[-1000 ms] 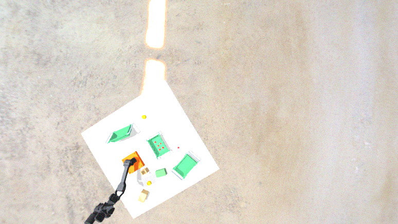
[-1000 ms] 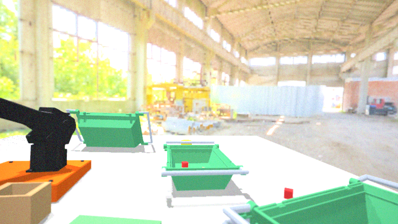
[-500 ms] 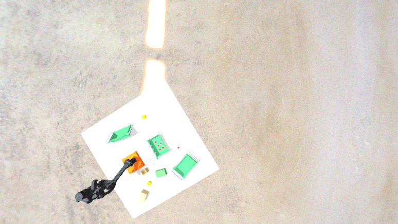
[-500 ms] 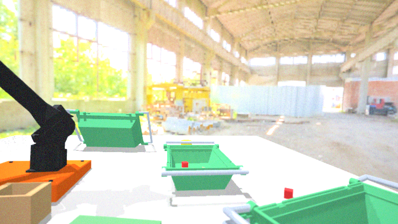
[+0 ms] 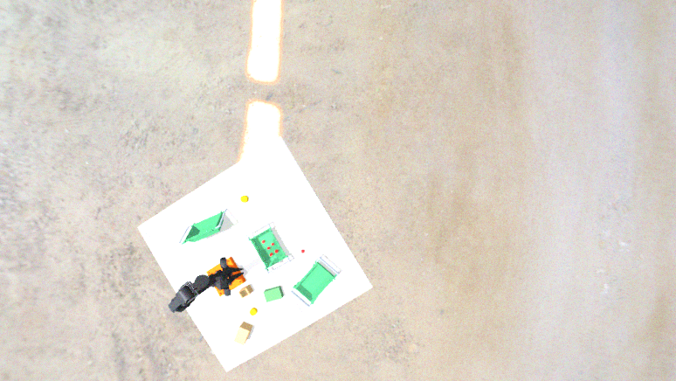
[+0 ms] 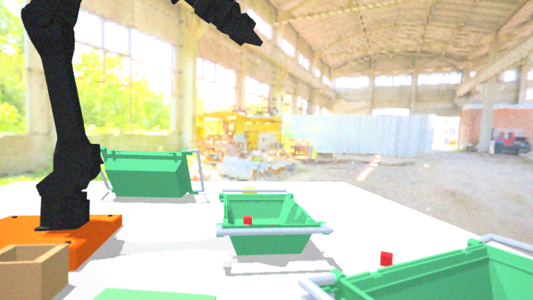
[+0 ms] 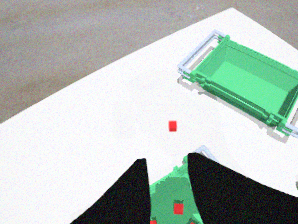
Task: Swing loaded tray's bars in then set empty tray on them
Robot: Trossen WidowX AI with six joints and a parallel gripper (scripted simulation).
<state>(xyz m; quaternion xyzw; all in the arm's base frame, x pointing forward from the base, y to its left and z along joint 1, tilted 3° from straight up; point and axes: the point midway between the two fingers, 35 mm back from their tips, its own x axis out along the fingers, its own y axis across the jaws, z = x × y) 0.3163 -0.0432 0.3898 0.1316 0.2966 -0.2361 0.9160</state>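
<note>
The loaded green tray [image 5: 278, 242] [image 6: 274, 243] [image 7: 170, 189] stands upright, with several red blocks inside. Its near wire bar [image 6: 275, 230] and far wire bar [image 6: 255, 190] are swung out over its ends. An empty green tray [image 5: 315, 281] [image 6: 428, 277] [image 7: 250, 82] stands upright to its right, bars swung outward. Another green tray [image 5: 203, 229] [image 6: 149, 180] is tipped on its side at the left. My gripper [image 5: 243, 271] [image 6: 262, 43] [image 7: 167, 165] is nearly shut, with a narrow gap and nothing held. It hangs high above the table, left of the loaded tray in the overhead view.
A red block [image 5: 302, 251] [image 6: 386, 258] [image 7: 172, 126] lies outside the loaded tray. An open tan box [image 5: 245, 290] [image 6: 22, 277], a green block [image 5: 273, 294] [image 6: 156, 294], a tan block [image 5: 242, 333] and two yellow pieces [image 5: 244, 198] [image 5: 253, 311] stand around. The orange base [image 6: 100, 230] carries my arm.
</note>
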